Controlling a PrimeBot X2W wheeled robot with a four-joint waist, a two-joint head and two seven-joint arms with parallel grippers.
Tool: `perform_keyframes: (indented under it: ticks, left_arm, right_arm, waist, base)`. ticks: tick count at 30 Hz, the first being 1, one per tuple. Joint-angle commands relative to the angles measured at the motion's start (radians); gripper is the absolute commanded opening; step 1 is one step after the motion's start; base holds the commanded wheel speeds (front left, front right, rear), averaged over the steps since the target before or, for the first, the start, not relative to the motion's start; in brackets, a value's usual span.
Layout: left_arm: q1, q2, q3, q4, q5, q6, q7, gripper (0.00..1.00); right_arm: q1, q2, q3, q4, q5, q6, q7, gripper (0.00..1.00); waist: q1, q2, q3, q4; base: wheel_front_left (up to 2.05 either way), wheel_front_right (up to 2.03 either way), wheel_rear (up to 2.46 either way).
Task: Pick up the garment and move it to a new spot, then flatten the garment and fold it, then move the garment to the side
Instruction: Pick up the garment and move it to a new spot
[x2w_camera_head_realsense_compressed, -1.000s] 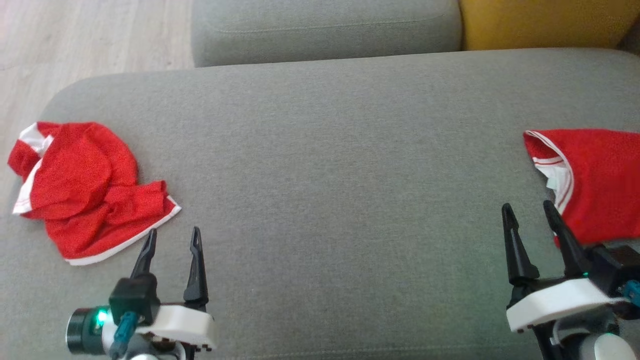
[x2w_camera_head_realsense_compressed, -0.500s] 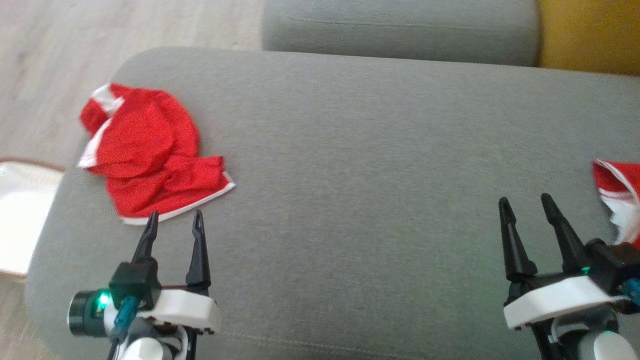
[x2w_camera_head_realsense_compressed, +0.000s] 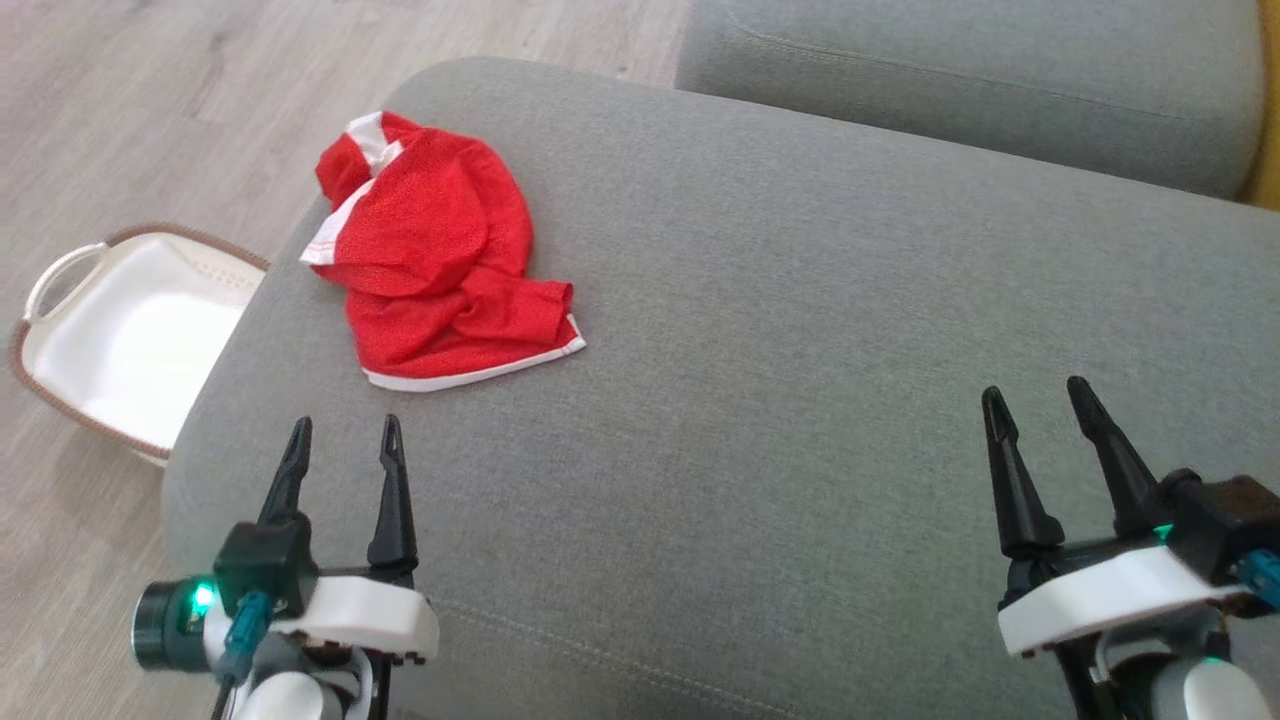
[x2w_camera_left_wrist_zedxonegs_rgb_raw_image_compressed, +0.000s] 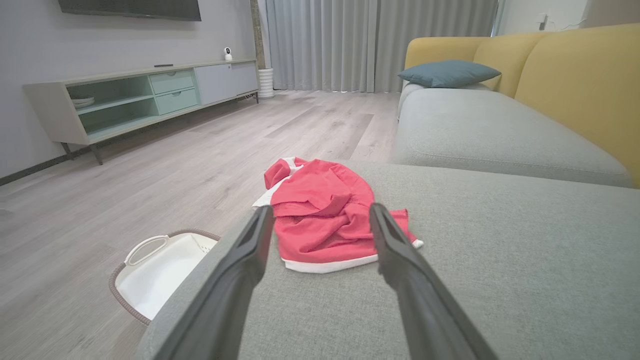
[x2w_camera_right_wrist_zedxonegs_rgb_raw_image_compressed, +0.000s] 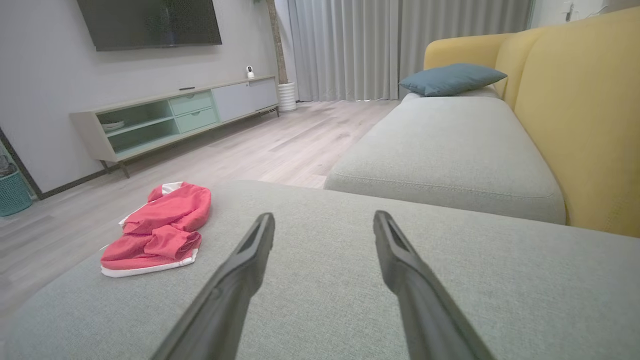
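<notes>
A crumpled red garment (x2w_camera_head_realsense_compressed: 435, 260) with white trim lies in a heap near the left end of the grey sofa seat (x2w_camera_head_realsense_compressed: 800, 350). My left gripper (x2w_camera_head_realsense_compressed: 345, 440) hovers open just short of the garment's near hem, nothing between its fingers. In the left wrist view the garment (x2w_camera_left_wrist_zedxonegs_rgb_raw_image_compressed: 325, 215) sits straight ahead between the two fingers of the left gripper (x2w_camera_left_wrist_zedxonegs_rgb_raw_image_compressed: 320, 220). My right gripper (x2w_camera_head_realsense_compressed: 1035, 405) stands open and empty over bare cushion far to the right. The right wrist view has the garment (x2w_camera_right_wrist_zedxonegs_rgb_raw_image_compressed: 160, 227) well off to the left of the right gripper (x2w_camera_right_wrist_zedxonegs_rgb_raw_image_compressed: 324, 222).
A white basket (x2w_camera_head_realsense_compressed: 120, 335) with a brown woven rim stands on the wooden floor beside the sofa's left end. A second grey cushion (x2w_camera_head_realsense_compressed: 960, 80) lies beyond the seat, with a yellow backrest (x2w_camera_right_wrist_zedxonegs_rgb_raw_image_compressed: 580, 110) and a blue pillow (x2w_camera_right_wrist_zedxonegs_rgb_raw_image_compressed: 450, 77). A TV cabinet (x2w_camera_right_wrist_zedxonegs_rgb_raw_image_compressed: 170, 117) stands against the wall.
The head camera has swung left: the garment now sits nearer the picture's middle, the basket has come into view, and a second red piece at the right edge has left the picture. Both grippers stay open.
</notes>
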Motion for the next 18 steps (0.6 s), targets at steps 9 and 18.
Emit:
perform_keyframes:
  ticks: [9,18]
  left_arm:
    - [-0.113,-0.014,0.067,-0.012,0.005,-0.015,-0.013,1.0]
    - [-0.292,-0.072,0.105,0.081,-0.012,-0.059,-0.013,1.0]
  right_arm:
    - [-0.068,-0.031,0.021,-0.079,-0.005,0.003,0.031,1.0]
    - [-0.131,-0.086,0.011,-0.154,-0.009,0.003,0.083,1.0]
  waist:
    - [0.0,-0.0001,0.078,-0.006]
    - [0.0,-0.0001,0.262,-0.07]
  base:
    - [0.0,0.0,0.0]
    - [0.0,0.0,0.0]
